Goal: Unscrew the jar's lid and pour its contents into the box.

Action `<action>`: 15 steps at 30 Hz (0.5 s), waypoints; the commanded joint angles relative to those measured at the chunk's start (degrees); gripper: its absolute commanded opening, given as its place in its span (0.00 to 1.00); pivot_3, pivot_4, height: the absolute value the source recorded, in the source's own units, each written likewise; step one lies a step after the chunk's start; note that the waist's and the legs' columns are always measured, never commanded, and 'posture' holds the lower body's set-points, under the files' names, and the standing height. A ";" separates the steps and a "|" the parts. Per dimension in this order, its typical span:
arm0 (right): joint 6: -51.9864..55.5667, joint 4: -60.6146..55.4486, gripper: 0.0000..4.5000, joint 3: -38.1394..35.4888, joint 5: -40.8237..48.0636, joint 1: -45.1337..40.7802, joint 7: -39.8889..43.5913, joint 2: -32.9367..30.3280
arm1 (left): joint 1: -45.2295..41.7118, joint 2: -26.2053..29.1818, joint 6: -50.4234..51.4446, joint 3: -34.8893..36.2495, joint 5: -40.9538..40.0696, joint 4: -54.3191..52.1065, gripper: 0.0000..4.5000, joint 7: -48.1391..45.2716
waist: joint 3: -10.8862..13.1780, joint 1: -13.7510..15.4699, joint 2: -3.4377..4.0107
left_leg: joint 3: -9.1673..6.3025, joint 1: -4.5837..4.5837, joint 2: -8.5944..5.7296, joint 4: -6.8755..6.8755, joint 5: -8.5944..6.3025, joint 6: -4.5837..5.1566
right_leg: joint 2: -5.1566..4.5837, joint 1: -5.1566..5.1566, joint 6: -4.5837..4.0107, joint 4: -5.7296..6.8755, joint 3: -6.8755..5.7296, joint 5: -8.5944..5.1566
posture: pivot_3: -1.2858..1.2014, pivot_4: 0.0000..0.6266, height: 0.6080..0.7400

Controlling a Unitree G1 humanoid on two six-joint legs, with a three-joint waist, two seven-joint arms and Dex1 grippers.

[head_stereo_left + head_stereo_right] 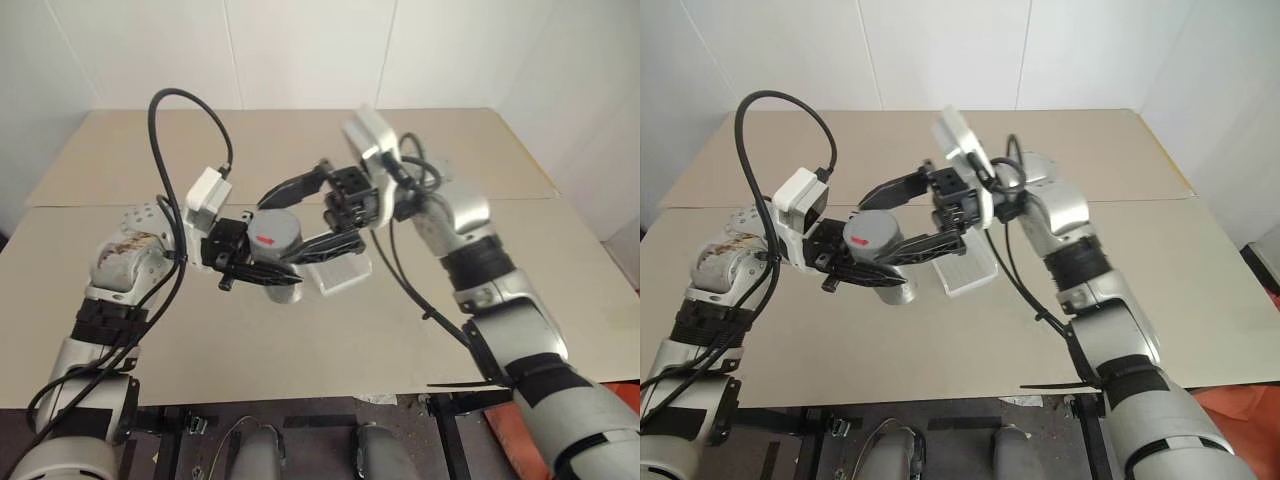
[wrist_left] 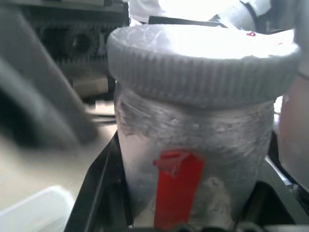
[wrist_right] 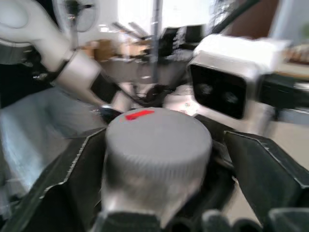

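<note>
Left eye view: we see the beige table [image 1: 300,330] spreading under both arms, the largest thing before us. Above it, near the middle, the two arms meet. The left gripper [image 1: 262,262] reaches in from the left and is clamped tight on the jar [image 1: 283,283], which it holds up off the table, tilted a little. In the left wrist view we see the jar's red stripe [image 2: 177,186] between the black fingers [image 2: 96,193] and the ribbed lid [image 2: 203,72] on top of the jar.

The right gripper [image 1: 290,215] comes in from the right at lid height, its jaws spread wide to either side of the lid [image 1: 272,232]. In the right wrist view we see a finger [image 3: 72,179] on each flank of the cap, with a gap on the one side; we cannot tell whether the other touches. The lid carries a small red patch [image 3: 139,114] on its top.

The box [image 1: 340,270] lies on the table just behind and to the right of the jar, beneath the right gripper, clear and whitish. We cannot see the contents.
</note>
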 commanded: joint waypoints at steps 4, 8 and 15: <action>5.53 -16.73 0.99 -6.23 -4.11 7.12 -14.56 -6.10 | 1.02 1.38 -4.37 4.17 5.68 3.92 0.43 4.48 | 0.00 0.61 0.00 | 0.01 -0.02 -0.01 -0.01 0.00 0.00 | -0.01 -0.03 0.00 -0.02 0.00 0.00 | 0.52 0.24 1.00; 13.23 -28.52 0.99 -6.93 -3.58 11.82 -23.49 -7.14 | 1.63 -0.30 -5.12 4.82 7.09 4.80 0.43 7.04 | 0.00 0.66 0.00 | 0.03 -0.02 0.00 -0.01 0.00 0.00 | 0.00 -0.06 0.00 0.00 0.03 0.00 | 0.52 0.24 1.00; 20.58 -36.05 0.99 -4.38 -5.88 12.50 -36.41 -1.99 | 2.55 -3.74 -5.30 5.14 7.14 4.30 0.43 8.88 | 0.00 0.78 0.00 | 0.02 -0.02 -0.01 0.02 0.00 0.00 | 0.00 -0.04 0.00 -0.01 0.03 0.00 | 0.52 0.24 1.00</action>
